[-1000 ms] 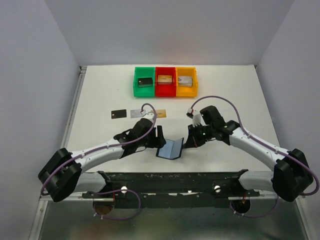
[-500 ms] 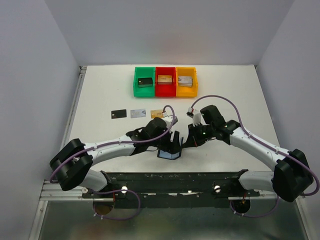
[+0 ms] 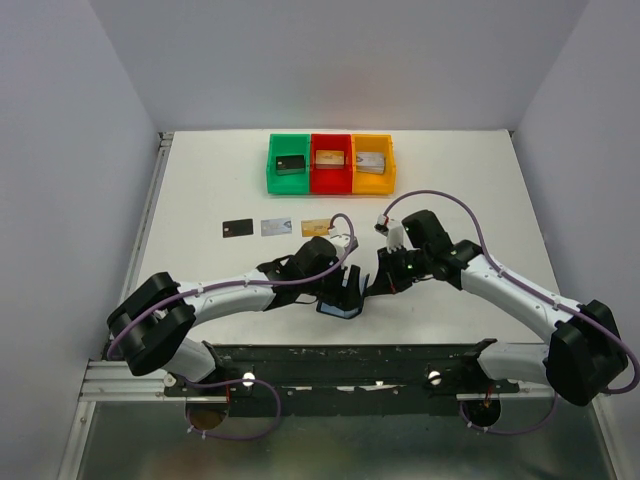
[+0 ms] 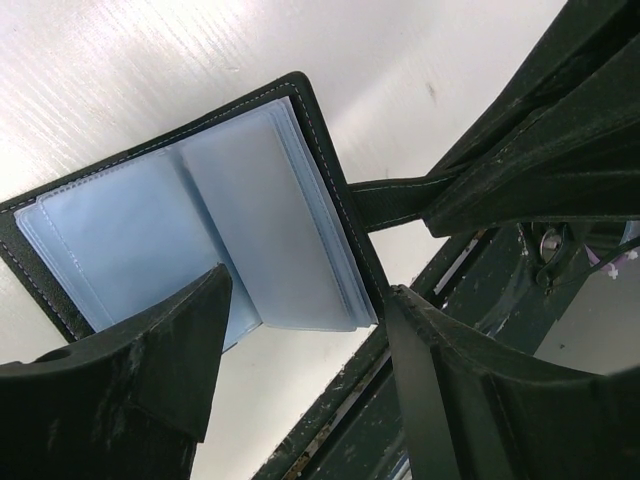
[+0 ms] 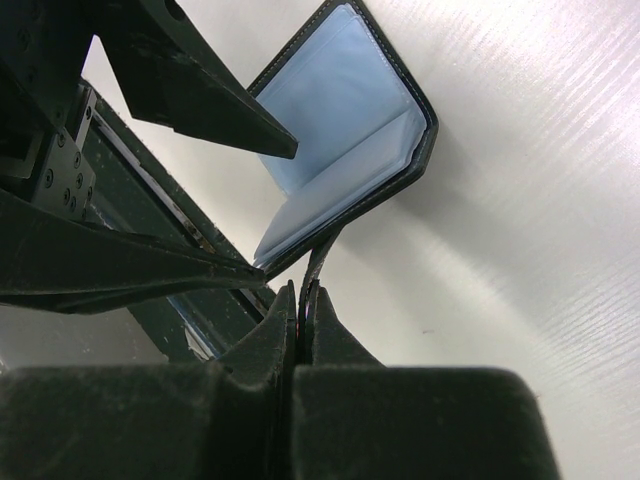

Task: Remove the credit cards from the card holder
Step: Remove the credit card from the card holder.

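Left wrist view looks down on the card holder [image 4: 110,240], lying open on the white surface [image 4: 150,60] at the near middle, with its pale blue pockets [image 4: 270,230] fanned up. The left hand [image 4: 305,300] hangs right over it with its two fingers wide apart and holds nothing. The right hand [image 5: 300,300] has its fingers pressed together on the thin black cover flap at the right side of the card holder, so it cannot fall shut. Three cards [image 3: 275,227] lie in a row on the surface, farther off and to the left. I cannot see a card in the pockets, but I think one is left inside. The right hand should keep its tight pinch and not lift. The left hand should go down slowly, put one finger on each side of the card edge only, not the soft pocket, then close and pull straight out along the pocket. Grabbing the pocket too may lift the whole card holder
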Controlling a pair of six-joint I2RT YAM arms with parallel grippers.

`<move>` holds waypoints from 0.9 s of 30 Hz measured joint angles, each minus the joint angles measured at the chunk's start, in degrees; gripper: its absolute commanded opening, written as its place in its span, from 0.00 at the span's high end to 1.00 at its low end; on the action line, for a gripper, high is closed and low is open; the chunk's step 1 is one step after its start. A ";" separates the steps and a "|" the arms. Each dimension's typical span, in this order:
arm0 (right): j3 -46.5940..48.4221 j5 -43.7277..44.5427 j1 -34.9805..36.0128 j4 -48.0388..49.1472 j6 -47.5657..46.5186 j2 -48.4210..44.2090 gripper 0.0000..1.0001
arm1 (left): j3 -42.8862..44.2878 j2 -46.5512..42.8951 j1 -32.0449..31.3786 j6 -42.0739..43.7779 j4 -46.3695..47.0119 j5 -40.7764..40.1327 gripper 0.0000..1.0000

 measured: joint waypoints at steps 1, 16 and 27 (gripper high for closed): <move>0.00 0.00 0.00 0.00 0.00 -0.02 1.00 | 0.00 0.00 0.00 0.00 0.00 0.00 0.24; 0.00 0.04 -0.35 -0.26 0.00 0.00 1.00 | -0.85 -4.02 0.85 -0.94 2.21 -0.35 0.22; 1.64 1.97 -1.11 -2.49 -0.04 1.46 1.00 | -1.22 -2.27 1.92 -1.33 1.73 -1.62 0.23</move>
